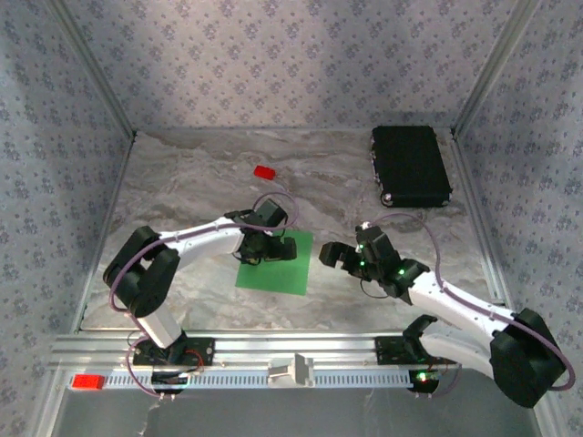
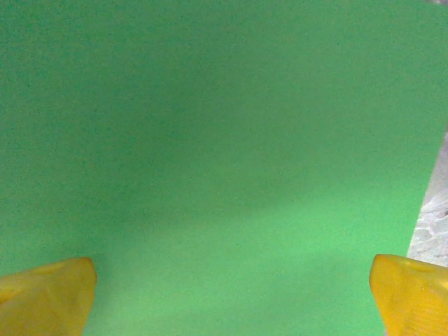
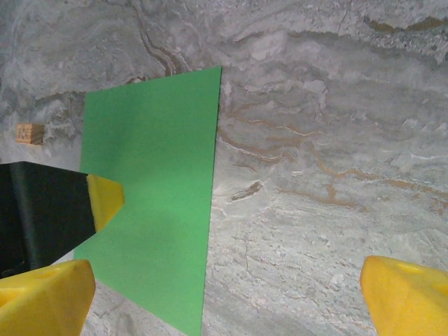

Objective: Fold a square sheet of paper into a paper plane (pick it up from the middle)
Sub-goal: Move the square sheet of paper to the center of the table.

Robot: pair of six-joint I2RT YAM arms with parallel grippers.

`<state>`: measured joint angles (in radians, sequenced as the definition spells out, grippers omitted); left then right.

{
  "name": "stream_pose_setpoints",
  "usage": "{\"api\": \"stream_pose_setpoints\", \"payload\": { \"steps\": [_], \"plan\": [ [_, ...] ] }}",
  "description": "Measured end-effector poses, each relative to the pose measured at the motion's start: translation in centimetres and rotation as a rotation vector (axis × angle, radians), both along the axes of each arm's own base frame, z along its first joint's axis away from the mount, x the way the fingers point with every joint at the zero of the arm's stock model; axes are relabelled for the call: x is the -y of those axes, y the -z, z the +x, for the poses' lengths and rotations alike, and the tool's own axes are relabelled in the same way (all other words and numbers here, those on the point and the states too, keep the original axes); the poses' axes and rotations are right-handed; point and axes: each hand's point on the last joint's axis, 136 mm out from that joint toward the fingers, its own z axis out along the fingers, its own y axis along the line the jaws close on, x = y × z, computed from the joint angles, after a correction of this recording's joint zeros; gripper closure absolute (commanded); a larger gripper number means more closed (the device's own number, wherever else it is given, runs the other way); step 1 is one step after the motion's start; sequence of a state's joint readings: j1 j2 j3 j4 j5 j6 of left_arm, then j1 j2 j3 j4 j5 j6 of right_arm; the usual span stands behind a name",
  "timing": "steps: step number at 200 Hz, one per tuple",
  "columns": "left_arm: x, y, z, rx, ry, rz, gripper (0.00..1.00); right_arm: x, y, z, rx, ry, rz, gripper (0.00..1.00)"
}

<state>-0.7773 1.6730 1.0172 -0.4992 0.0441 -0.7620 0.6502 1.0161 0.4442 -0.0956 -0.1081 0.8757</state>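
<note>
The left gripper [image 2: 227, 297] stands with its jaws wide apart and holds nothing. In its wrist view one yellow finger is in each lower corner, and the green surface runs between them. Whether the fingertips already touch the paper, I cannot tell. The right gripper [image 3: 227, 297] is also fully open and empty; under it lies bare table [image 3: 329, 140].

The square sheet of paper [image 1: 282, 269] lies flat on the table, a little below the centre of the top view. The left gripper hangs over its upper left part. The right gripper is just beside the sheet's right edge, apart from it. From the right wrist view the sheet is in the left half of the frame, with a yellow finger of the left gripper above it.

I judge the sheet to be very light, thin and limp. It has no raised edge or corner, so there is nothing to pinch directly. The task asks to take it from the middle. There the fingers would probably have to press down and close together, so that a small ridge rises between them. The table looks smooth, so the paper may slide instead. A hard squeeze could also leave a crease in the wrong place.

Farther away, the small red block [image 1: 265, 171] lies above the sheet, and the black case [image 1: 410, 166] is in the upper right.
</note>
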Motion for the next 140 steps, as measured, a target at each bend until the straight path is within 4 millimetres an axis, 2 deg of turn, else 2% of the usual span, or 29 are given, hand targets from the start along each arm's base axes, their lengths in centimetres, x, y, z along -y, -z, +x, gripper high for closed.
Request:
{"api": "stream_pose_setpoints", "payload": {
  "steps": [63,112,140],
  "plan": [
    [0.7,1.1,-0.5,-0.051,-0.01,-0.008,0.0,-0.4,0.1,-0.1,-0.012,-0.007,-0.009,0.01],
    [3.0,1.2,-0.6,-0.039,-0.094,-0.038,0.0,1.0,0.0,0.3,-0.046,0.088,-0.026,0.01],
    [4.4,0.8,-0.4,-0.017,-0.112,-0.025,0.0,1.6,-0.9,0.7,-0.032,0.115,0.022,0.01]
  ]
}}
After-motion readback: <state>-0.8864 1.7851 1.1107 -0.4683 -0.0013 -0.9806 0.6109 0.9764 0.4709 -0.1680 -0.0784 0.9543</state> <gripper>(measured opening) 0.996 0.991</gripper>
